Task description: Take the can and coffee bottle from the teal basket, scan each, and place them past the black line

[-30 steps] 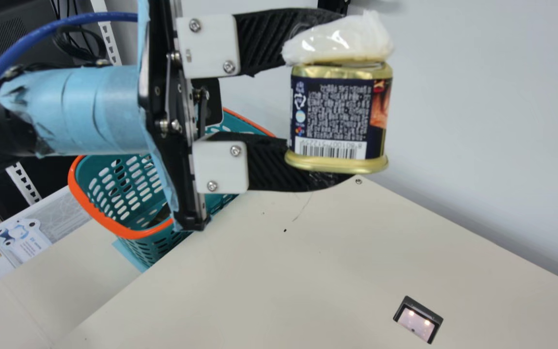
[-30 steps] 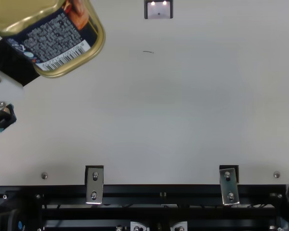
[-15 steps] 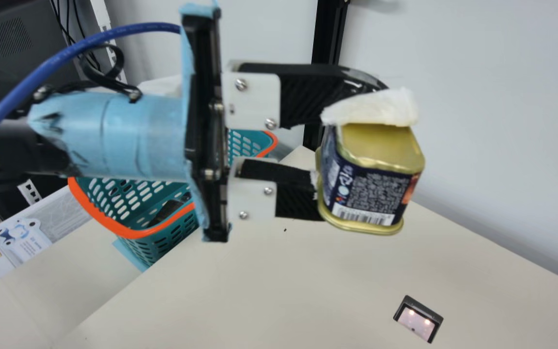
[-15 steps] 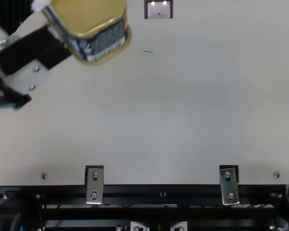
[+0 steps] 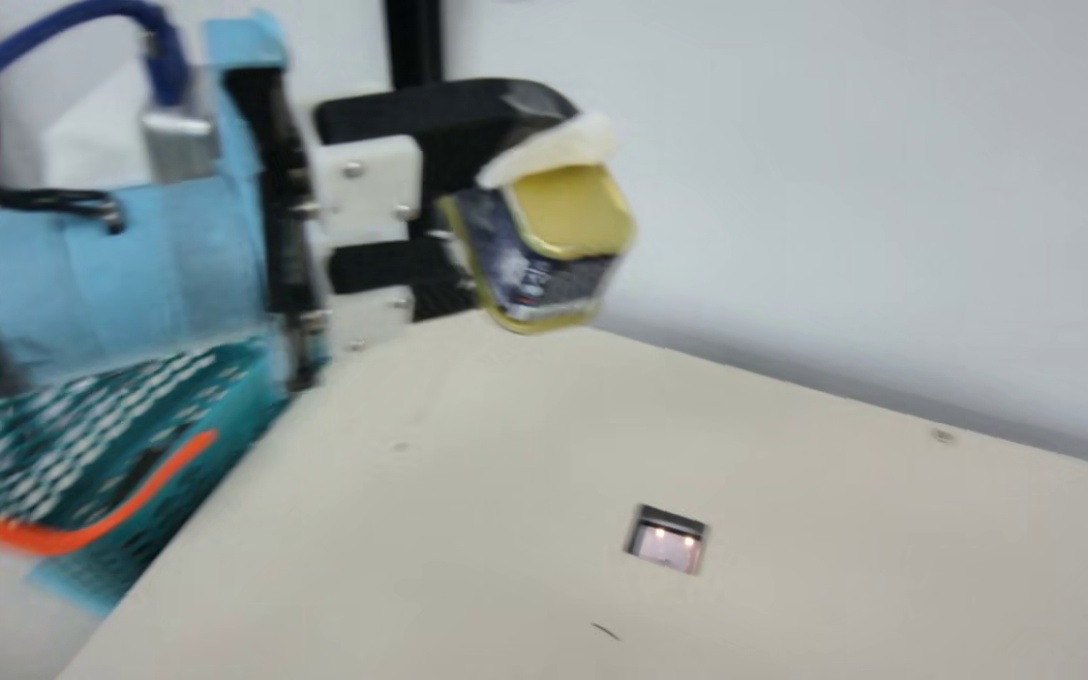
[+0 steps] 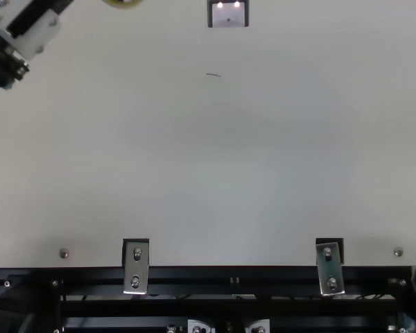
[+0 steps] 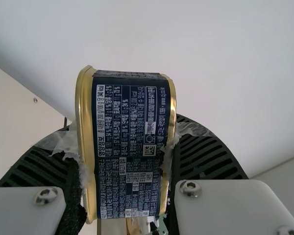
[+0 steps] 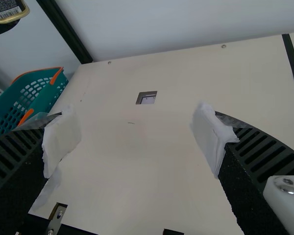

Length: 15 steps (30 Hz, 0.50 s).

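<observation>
Can (image 5: 555, 241) gripped btwn fingers of L tool (image 5: 518, 206), above tbl (image 5: 837, 491).

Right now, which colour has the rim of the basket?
The rim of the basket is orange; it shows best in the main view.

Bright, soft light ovr all, main view v. blurry.

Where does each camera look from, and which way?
Main view: on neck, facing across table to wall; left hand gripping can.
Top view: above, looking steeply down at table; part of left hand.
Left wrist view: on left wrist, facing can; own fingers beside it.
Right wrist view: on right wrist, facing across table; open right hand.
Main and right wrist views share the teal basket.
</observation>
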Each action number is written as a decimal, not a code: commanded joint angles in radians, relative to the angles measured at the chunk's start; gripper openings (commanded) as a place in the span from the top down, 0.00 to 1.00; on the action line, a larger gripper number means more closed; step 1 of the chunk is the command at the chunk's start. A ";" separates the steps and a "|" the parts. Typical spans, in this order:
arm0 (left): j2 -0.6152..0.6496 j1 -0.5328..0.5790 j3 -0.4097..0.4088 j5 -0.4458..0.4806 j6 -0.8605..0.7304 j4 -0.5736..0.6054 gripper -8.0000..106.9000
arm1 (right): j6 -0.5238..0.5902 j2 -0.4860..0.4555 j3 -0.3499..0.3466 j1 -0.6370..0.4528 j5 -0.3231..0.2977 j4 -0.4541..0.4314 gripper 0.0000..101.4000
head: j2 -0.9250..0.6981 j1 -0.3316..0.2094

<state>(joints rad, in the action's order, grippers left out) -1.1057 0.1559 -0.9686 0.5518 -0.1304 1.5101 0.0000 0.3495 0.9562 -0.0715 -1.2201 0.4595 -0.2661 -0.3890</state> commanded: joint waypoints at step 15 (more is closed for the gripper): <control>0.000 0.000 0.000 0.002 0.000 0.000 0.84 | 0.000 0.000 0.000 0.000 0.000 0.000 0.00 | 0.210 0.039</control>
<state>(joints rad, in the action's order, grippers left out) -1.1057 0.1559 -0.9686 0.5537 -0.1304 1.5101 0.0000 0.3495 0.9562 -0.0715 -1.2201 0.4595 -0.0563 -0.3429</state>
